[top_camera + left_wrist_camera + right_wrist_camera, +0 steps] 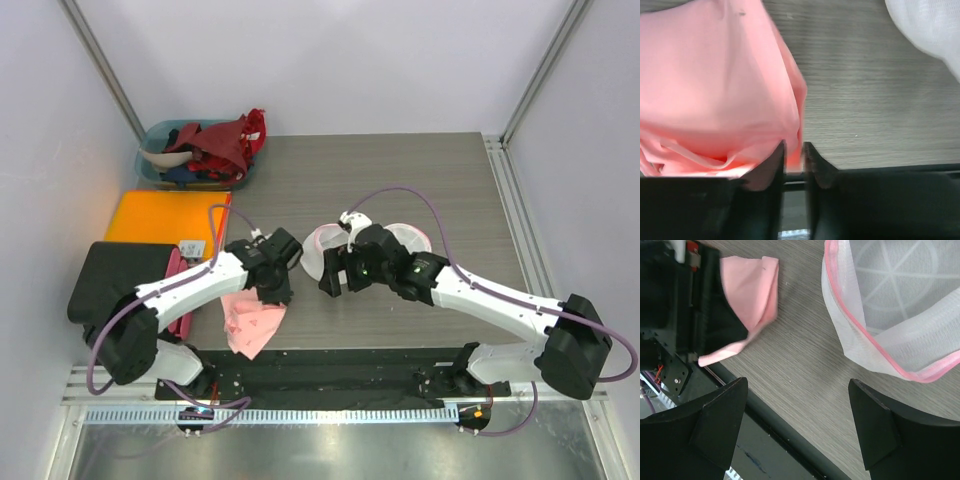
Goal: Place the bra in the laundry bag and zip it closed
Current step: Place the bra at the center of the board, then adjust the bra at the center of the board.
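Note:
The pink bra (250,320) lies crumpled on the wooden table near its front edge; it fills the left of the left wrist view (715,90) and shows at the top left of the right wrist view (752,285). My left gripper (278,292) (794,147) hangs at the bra's right edge, its jaws parted by a narrow gap with the cloth's edge showing between the tips. The laundry bag (320,250) (900,315) (935,30), white mesh with pink zip trim, lies open in the middle of the table. My right gripper (330,283) (797,382) stands wide open at the front left part of the bag, holding nothing.
A teal bin (195,155) of clothes sits at the back left. An orange board (165,215) and a black box (115,280) lie along the left side. A black rail (330,360) runs along the table's front edge, just under both grippers.

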Available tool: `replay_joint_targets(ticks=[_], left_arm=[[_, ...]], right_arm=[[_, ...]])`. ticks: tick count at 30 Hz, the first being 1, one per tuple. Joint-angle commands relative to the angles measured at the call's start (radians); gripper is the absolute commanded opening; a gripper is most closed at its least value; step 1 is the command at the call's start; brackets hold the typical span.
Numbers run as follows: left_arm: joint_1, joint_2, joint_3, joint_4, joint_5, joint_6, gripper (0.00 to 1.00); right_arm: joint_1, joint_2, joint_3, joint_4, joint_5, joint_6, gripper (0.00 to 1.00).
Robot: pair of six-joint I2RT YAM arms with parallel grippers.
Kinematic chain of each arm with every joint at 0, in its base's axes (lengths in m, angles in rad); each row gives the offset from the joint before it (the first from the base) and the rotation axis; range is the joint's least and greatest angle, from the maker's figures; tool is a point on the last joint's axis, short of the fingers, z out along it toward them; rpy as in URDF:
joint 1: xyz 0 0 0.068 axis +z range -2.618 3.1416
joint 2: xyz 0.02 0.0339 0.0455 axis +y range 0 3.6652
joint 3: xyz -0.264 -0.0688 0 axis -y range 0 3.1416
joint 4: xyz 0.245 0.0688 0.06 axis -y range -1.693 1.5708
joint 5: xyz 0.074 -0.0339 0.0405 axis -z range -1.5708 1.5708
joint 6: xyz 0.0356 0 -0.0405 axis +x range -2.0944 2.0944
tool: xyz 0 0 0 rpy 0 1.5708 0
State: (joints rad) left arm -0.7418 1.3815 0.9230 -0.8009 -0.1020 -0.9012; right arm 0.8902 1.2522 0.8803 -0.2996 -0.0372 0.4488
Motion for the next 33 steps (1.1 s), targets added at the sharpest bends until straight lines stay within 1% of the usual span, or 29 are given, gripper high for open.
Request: replay_joint_targets(ticks=[1, 3, 4, 5, 6, 7, 9, 10, 11, 13, 14, 15, 16, 17, 18, 19, 20, 21, 23, 24, 26, 28, 30, 33], left_arm=[[-0.076, -0.039, 0.007, 0.094, -0.068, -0.028, 0.52], [-0.077, -0.099, -0.003, 0.089, -0.094, -0.024, 0.62], [-0.079, -0.133, -0.009, 0.082, -0.123, -0.025, 0.74], [-0.077, -0.209, -0.016, 0.075, -0.139, -0.028, 0.79], [-0.077, -0.243, -0.024, 0.054, -0.155, -0.034, 0.81], [-0.077, -0.281, -0.041, 0.033, -0.175, -0.072, 0.82], [-0.077, -0.375, -0.067, -0.027, -0.226, -0.129, 0.76], [-0.076, -0.401, -0.097, -0.052, -0.235, -0.219, 0.73], [-0.076, -0.445, -0.111, -0.072, -0.237, -0.257, 0.73], [-0.074, -0.481, -0.139, -0.170, -0.251, -0.347, 0.75], [-0.076, -0.514, -0.141, -0.207, -0.277, -0.423, 0.75], [-0.074, -0.533, -0.144, -0.272, -0.297, -0.456, 0.75], [-0.074, -0.559, -0.153, -0.297, -0.318, -0.496, 0.76], [-0.074, -0.582, -0.165, -0.317, -0.359, -0.586, 0.79], [-0.073, -0.637, -0.194, -0.345, -0.372, -0.623, 0.83], [-0.074, -0.663, -0.213, -0.350, -0.378, -0.666, 0.83], [-0.071, -0.692, -0.236, -0.339, -0.380, -0.698, 0.82], [-0.068, -0.752, -0.280, -0.313, -0.384, -0.708, 0.78], [-0.068, -0.809, -0.320, -0.287, -0.384, -0.728, 0.73], [-0.067, -0.832, -0.357, -0.278, -0.387, -0.731, 0.65], [-0.065, -0.881, -0.397, -0.247, -0.393, -0.726, 0.57], [-0.065, -0.875, -0.406, -0.236, -0.412, -0.723, 0.56], [-0.065, -0.852, -0.415, -0.224, -0.427, -0.720, 0.52], [-0.062, -0.800, -0.423, -0.160, -0.427, -0.693, 0.49]], right_arm=[[0.003, -0.039, -0.040, 0.034, 0.020, 0.028, 0.87], [0.003, -0.039, -0.056, 0.043, 0.010, 0.036, 0.87], [0.003, -0.037, -0.061, 0.048, 0.004, 0.037, 0.87], [0.003, -0.028, -0.064, 0.053, -0.003, 0.037, 0.87], [0.003, -0.022, -0.067, 0.065, -0.013, 0.036, 0.87], [0.003, -0.016, -0.067, 0.068, -0.018, 0.037, 0.87], [0.006, 0.004, -0.058, 0.077, -0.029, 0.037, 0.87], [0.007, 0.010, -0.055, 0.082, -0.035, 0.034, 0.87], [0.009, 0.015, -0.049, 0.083, -0.039, 0.034, 0.87], [0.015, 0.029, -0.035, 0.094, -0.052, 0.028, 0.87], [0.016, 0.033, -0.034, 0.097, -0.053, 0.027, 0.87], [0.018, 0.038, -0.026, 0.103, -0.056, 0.025, 0.87], [0.019, 0.050, -0.023, 0.108, -0.062, 0.024, 0.87], [0.021, 0.058, -0.020, 0.112, -0.066, 0.024, 0.87], [0.023, 0.067, -0.009, 0.117, -0.073, 0.024, 0.87], [0.027, 0.085, -0.003, 0.119, -0.079, 0.022, 0.87], [0.033, 0.093, 0.003, 0.122, -0.092, 0.019, 0.87], [0.038, 0.104, 0.017, 0.125, -0.099, 0.015, 0.87], [0.064, 0.137, 0.034, 0.125, -0.112, -0.002, 0.87], [0.072, 0.153, 0.054, 0.122, -0.116, -0.010, 0.87], [0.090, 0.191, 0.081, 0.120, -0.121, -0.019, 0.87], [0.101, 0.214, 0.097, 0.122, -0.127, -0.022, 0.87], [0.104, 0.236, 0.112, 0.123, -0.132, -0.024, 0.87], [0.115, 0.237, 0.115, 0.125, -0.127, -0.024, 0.87]])
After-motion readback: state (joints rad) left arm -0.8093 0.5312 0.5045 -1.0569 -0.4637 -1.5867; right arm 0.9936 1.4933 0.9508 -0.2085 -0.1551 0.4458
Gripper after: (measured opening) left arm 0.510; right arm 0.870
